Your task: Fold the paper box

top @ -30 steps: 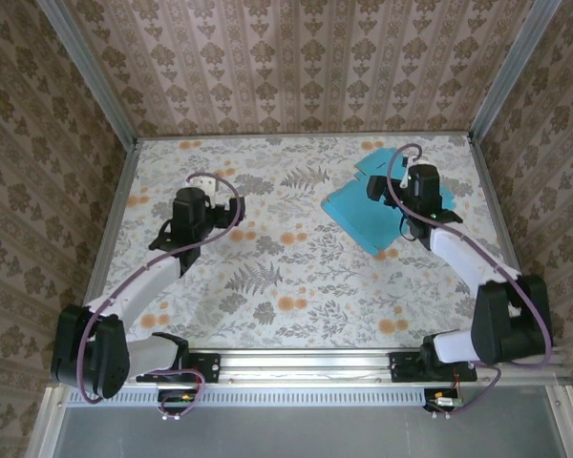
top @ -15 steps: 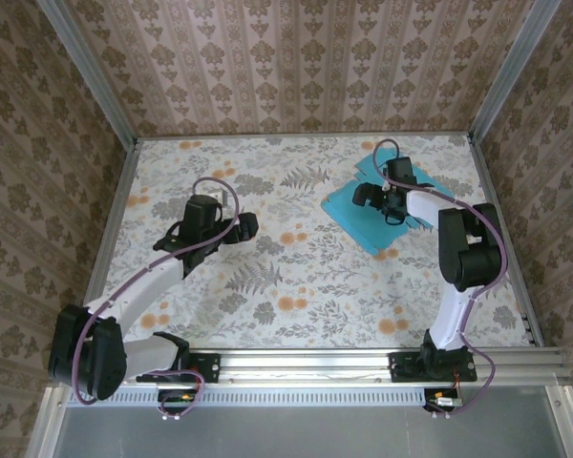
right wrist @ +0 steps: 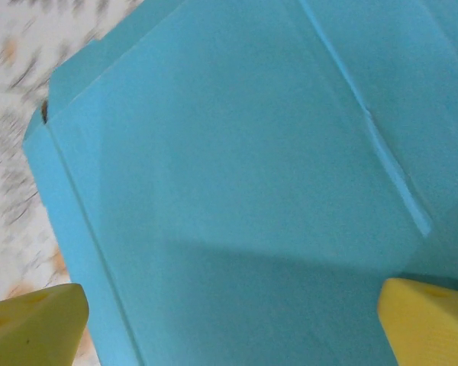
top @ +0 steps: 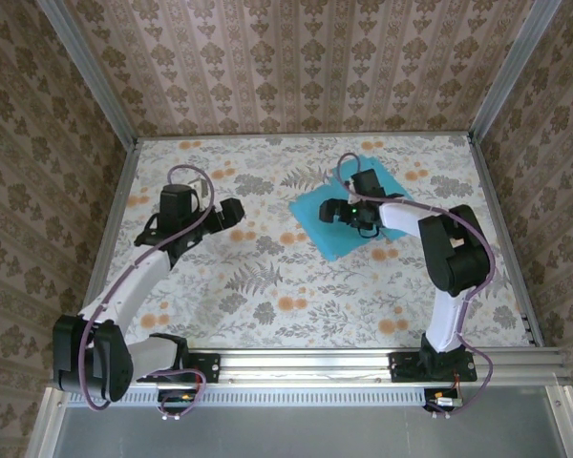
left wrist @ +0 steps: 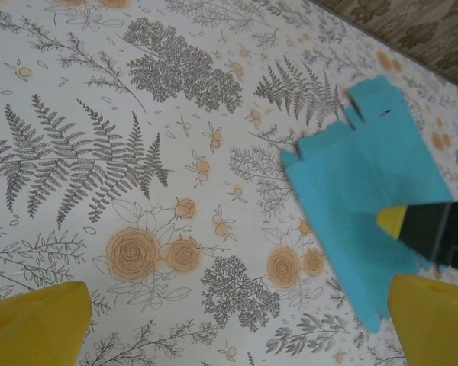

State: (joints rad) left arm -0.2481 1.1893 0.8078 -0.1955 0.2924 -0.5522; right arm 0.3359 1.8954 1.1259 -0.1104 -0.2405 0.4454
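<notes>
The paper box [top: 325, 234] lies flat on the flowered table as a turquoise cut-out sheet, right of centre, with its tabs toward the back. My right gripper [top: 339, 212] sits low over the sheet's middle. In the right wrist view the box [right wrist: 237, 168] shows creases and the gripper [right wrist: 229, 328] is open, with a yellow fingertip [right wrist: 30, 316] at each lower corner. My left gripper [top: 231, 212] hovers left of the sheet and points at it. It is open [left wrist: 233, 328] over bare table, and the box [left wrist: 366, 183] lies ahead to its right.
The table [top: 267, 305] is walled by patterned panels on the left, back and right, and a metal rail runs along the near edge. In the left wrist view a black finger with a yellow tip [left wrist: 427, 225] of the right gripper rests over the sheet.
The right gripper has moved left toward the table's centre, and the sheet has slid left with it. The left gripper has swung back and turned to face the sheet.
</notes>
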